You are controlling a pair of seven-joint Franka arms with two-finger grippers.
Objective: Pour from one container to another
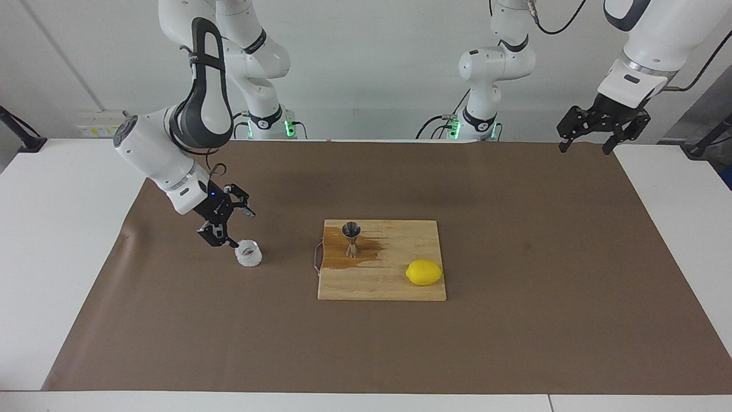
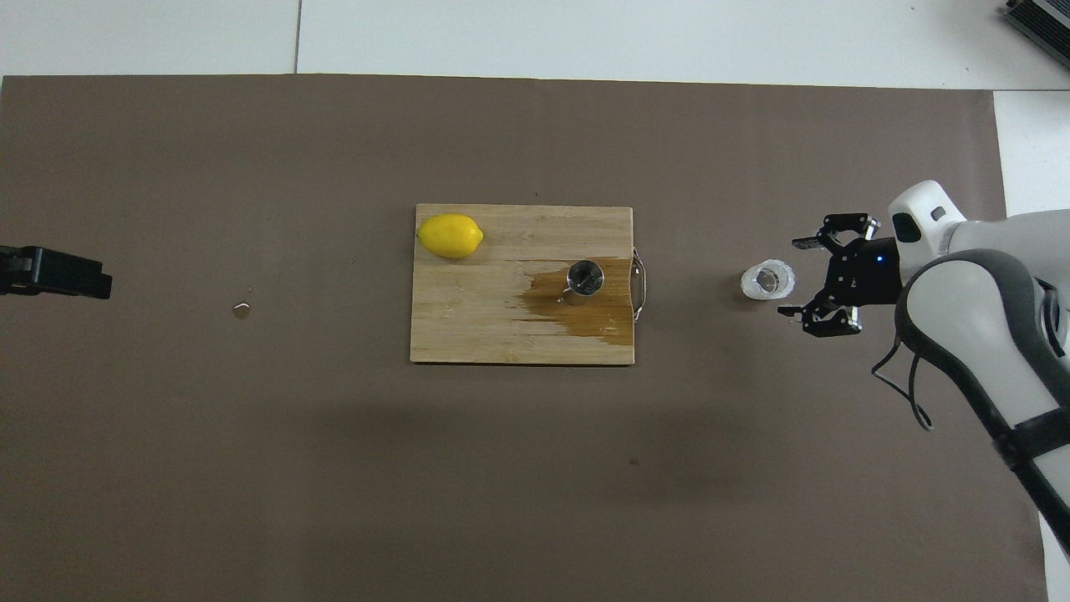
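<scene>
right gripper fingers released, just beside upright glass cup; jigger stands on wet cutting board; left gripper fingers released, waiting.

Glass cup stands upright on the brown mat, just off the tips of the right gripper; jaws spread wide, cup not between them. Steel jigger upright on the wooden board, well apart from that gripper, toward the left arm's end. Dark wet stain on the board around the jigger. Lemon on the board's corner, farther still from the right gripper. Left gripper over the mat's edge, only partly in view.
</scene>
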